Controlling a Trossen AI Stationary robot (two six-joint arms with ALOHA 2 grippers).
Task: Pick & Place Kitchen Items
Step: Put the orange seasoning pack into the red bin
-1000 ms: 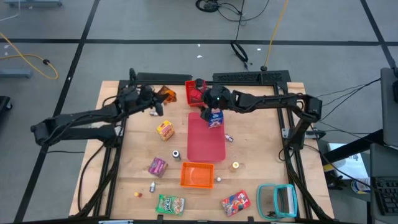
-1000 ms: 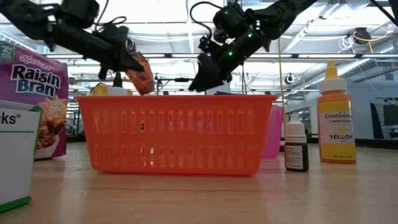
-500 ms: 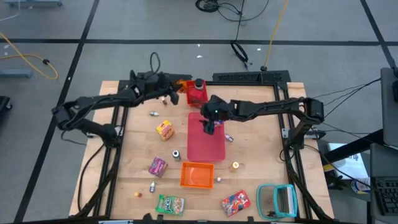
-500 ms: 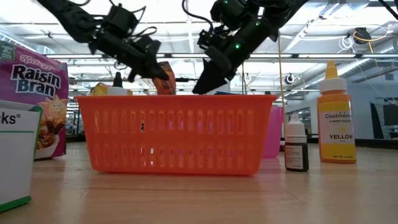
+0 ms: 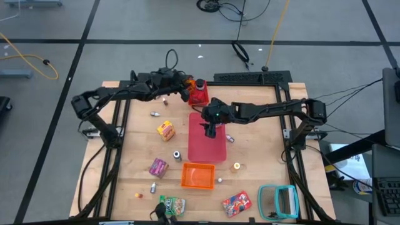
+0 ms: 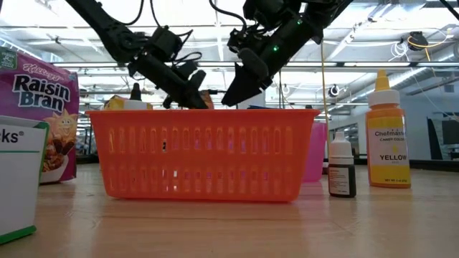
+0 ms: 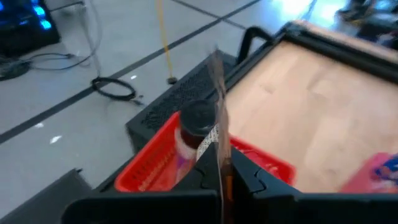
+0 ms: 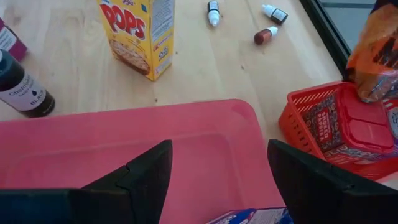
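Observation:
My left gripper (image 5: 180, 89) is shut on an orange snack packet (image 8: 373, 53) and holds it over the left rim of the red bin (image 5: 199, 95) at the table's far edge. A jar with a dark lid (image 7: 198, 118) stands in that bin. My right gripper (image 5: 210, 127) hangs open over the flat red mat (image 8: 124, 140). A blue carton's top (image 8: 252, 216) shows low between its fingers; whether they touch it I cannot tell. In the low view both grippers, the left (image 6: 192, 93) and the right (image 6: 235, 92), show behind the orange basket. My left gripper pinches the orange packet's upper edge (image 7: 219, 148) between its two fingers, slanting down from the table's left side. The packet hangs edge-on beyond the fingertips. It is lifted clear above the bin's rim.
Left of the mat lie a yellow carton (image 5: 165, 130), a dark bottle (image 8: 22, 84) and small bottles (image 8: 270, 25). Nearer are the orange basket (image 5: 198, 175), a pink-purple carton (image 5: 158, 167), green (image 5: 170, 205) and red (image 5: 237, 202) packets and a teal-framed object (image 5: 279, 201).
My left gripper has swung toward the table's right along the far edge, carrying the orange packet up to the red bin. My right gripper has shifted a little toward the near edge over the mat and now covers the blue carton in the high view.

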